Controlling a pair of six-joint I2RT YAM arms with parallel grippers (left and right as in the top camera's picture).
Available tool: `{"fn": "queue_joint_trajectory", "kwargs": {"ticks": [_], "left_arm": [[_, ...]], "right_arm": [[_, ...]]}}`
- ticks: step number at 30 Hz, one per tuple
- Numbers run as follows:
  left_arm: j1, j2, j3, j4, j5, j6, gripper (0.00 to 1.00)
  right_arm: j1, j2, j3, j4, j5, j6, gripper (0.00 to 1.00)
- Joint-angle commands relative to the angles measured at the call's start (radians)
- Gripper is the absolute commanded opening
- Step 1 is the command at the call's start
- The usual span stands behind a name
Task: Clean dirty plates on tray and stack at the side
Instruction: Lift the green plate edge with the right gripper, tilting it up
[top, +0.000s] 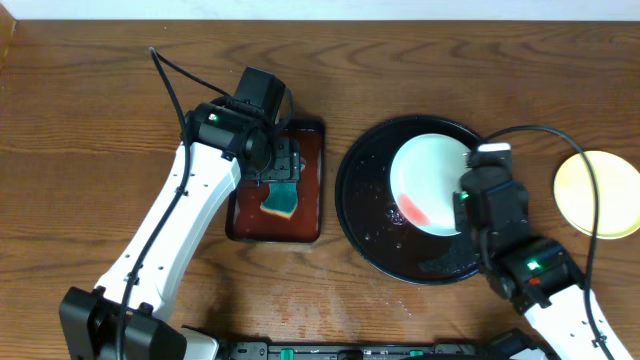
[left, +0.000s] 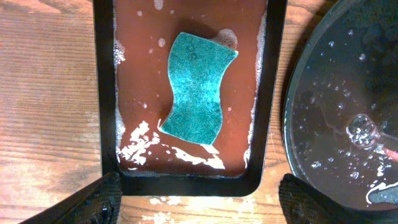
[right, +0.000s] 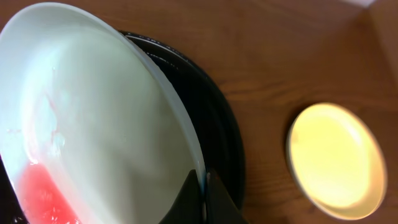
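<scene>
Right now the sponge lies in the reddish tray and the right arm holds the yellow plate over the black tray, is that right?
Not the yellow one. The right wrist view shows the right jaws shut on the red-smeared white plate over the black tray; the yellow plate lies on the table. The rest is right.

Sponge (left: 198, 87) in small tray (left: 143, 81), plate (top: 425, 175) held above tray (top: 365, 215)
</scene>
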Motion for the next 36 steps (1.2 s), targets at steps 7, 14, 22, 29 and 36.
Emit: {"fn": "queue_joint_trajectory", "kwargs": {"ticks": [7, 14, 22, 29, 36], "left_arm": [[0.000, -0.010, 0.006, 0.003, 0.012, -0.055, 0.82], [0.000, -0.010, 0.006, 0.003, 0.012, -0.055, 0.82], [0.000, -0.010, 0.006, 0.003, 0.012, -0.055, 0.82], [0.000, -0.010, 0.006, 0.003, 0.012, -0.055, 0.83], [0.000, -0.010, 0.006, 0.003, 0.012, -0.055, 0.83]], "right_arm": [[0.262, 0.086, 0.008, 0.004, 0.344, -0.167, 0.01], [0.457, 0.109, 0.009, 0.015, 0.563, -0.201, 0.01], [0.598, 0.109, 0.009, 0.025, 0.653, -0.311, 0.01], [0.637, 0.109, 0.009, 0.104, 0.779, -0.468, 0.01], [0.637, 0.109, 0.009, 0.195, 0.779, -0.499, 0.01]]}}
